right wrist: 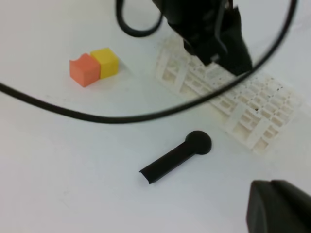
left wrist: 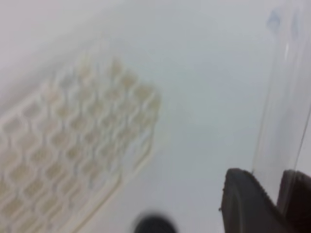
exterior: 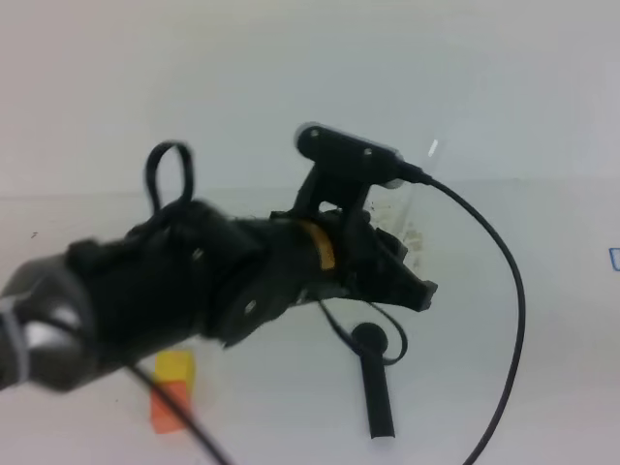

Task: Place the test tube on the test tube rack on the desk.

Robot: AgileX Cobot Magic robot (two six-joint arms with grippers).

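My left gripper (left wrist: 265,189) is shut on the clear test tube (left wrist: 282,97), which runs up and away from the dark fingers (left wrist: 243,204) along the right edge of the left wrist view. The white test tube rack (left wrist: 82,145) lies on the desk (left wrist: 204,97) below and to the left of the tube, apart from it. In the high view the left gripper (exterior: 421,291) hovers over the rack (exterior: 412,237), which the arm mostly hides. The rack also shows in the right wrist view (right wrist: 252,107). Only a dark part of my right gripper (right wrist: 279,208) shows, at the lower right.
A black round-headed tool (right wrist: 177,155) lies on the desk in front of the rack and also shows in the high view (exterior: 376,383). An orange block (right wrist: 85,69) and a yellow block (right wrist: 108,61) sit side by side to the left. A black cable (exterior: 513,291) loops beside the left arm.
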